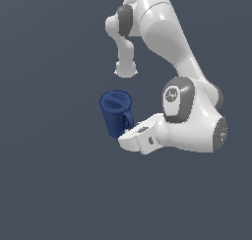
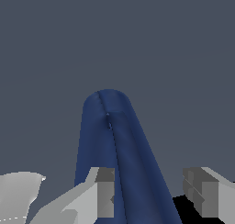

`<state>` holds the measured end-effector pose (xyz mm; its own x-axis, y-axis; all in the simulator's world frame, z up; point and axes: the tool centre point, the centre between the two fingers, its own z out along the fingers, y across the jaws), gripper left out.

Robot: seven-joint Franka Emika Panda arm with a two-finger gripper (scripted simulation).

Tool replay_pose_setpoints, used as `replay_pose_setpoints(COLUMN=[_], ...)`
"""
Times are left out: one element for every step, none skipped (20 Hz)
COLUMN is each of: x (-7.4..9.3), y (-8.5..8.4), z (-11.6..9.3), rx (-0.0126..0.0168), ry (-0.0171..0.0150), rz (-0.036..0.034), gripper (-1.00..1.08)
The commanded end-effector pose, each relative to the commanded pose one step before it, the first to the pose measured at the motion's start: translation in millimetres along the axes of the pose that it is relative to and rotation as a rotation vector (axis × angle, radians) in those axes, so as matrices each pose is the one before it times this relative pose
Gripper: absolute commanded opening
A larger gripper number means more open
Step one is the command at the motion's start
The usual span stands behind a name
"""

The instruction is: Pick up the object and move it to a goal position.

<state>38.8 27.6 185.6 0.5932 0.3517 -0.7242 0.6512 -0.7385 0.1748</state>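
- exterior view: the dark blue mug (image 1: 116, 113) sits near centre, handle towards 4 o'clock, just beside the white arm's (image 1: 167, 47) wrist.
- wrist view: the claw (image 2: 153, 198) is spread, the mug's handle between its fingers (image 2: 104, 193), one touching it.

The mug (image 1: 116, 113) was rendered in plain dark blue, unpatterned. The arm (image 1: 167, 32) was coloured white with dark grey joint bands. The gripper (image 2: 156, 198) was shown with grey fingers (image 2: 105, 195) against a slate-grey backdrop.
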Motion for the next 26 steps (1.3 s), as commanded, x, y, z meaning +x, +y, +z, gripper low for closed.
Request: replay_pose_setpoints(x=[0.17, -0.11, 0.08, 0.38, 0.68, 0.99, 0.93, 0.69, 0.45, 0.12, -0.54, -0.01, -0.02, -0.03, -0.03, -0.04, -0.04, 0.00, -0.03, -0.02, 0.05, -0.02, -0.02, 0.06, -0.02, 0.07], y=[0.64, 0.34, -0.27, -1.03, -1.83, -2.57, -2.40, -1.78, -1.10, -0.43, 1.56, -0.02, -0.06, -0.10, -0.12, -0.14, -0.16, 0.08, -0.18, -0.19, 0.01, -0.23, -0.26, -0.06, -0.24, -0.02], z=[0.59, 0.05, -0.04, -0.11, -0.17, -0.17, -0.13, -0.09, -0.03, -0.07, 0.08, 0.07, 0.20, 0.35, 0.51, 0.69, 0.88, 1.34, 1.31, 1.54, 2.02, 2.03, 2.29, 2.55, 2.16, 2.24], rx=[-0.00122, -0.00059, 0.00057, 0.00186, 0.00327, 0.00473, 0.00442, 0.00326, 0.00211, 0.00058, -0.00319, 0.00000, 0.00000, 0.00000, 0.00000, 0.00000, 0.00000, 0.00066, 0.00000, 0.00000, 0.00063, 0.00000, 0.00000, 0.00062, 0.00000, 0.00062], ry=[-0.00434, -0.00013, 0.00026, 0.00037, 0.00048, 0.00052, 0.00038, 0.00023, 0.00013, 0.00003, -0.00025, 0.00000, 0.00000, 0.00000, 0.00000, 0.00000, 0.00000, 0.00011, 0.00000, 0.00000, 0.00008, 0.00000, 0.00000, 0.00008, 0.00000, 0.00008], rz=[-0.00039, 0.00034, -0.00029, -0.00109, -0.00197, -0.00289, -0.00274, -0.00203, -0.00132, -0.00037, 0.00162, 0.00000, 0.00000, 0.00000, 0.00000, 0.00000, 0.00000, -0.00019, 0.00000, 0.00000, -0.00027, 0.00000, 0.00000, -0.00029, 0.00000, -0.00028], gripper=[0.28, 0.28, 0.28, 0.28, 0.28, 0.28, 0.28, 0.28, 0.28, 0.28, 0.28, 0.28, 0.28, 0.28, 0.28, 0.28, 0.28, 0.28, 0.28, 0.28, 0.28, 0.28, 0.28, 0.28, 0.28, 0.28])
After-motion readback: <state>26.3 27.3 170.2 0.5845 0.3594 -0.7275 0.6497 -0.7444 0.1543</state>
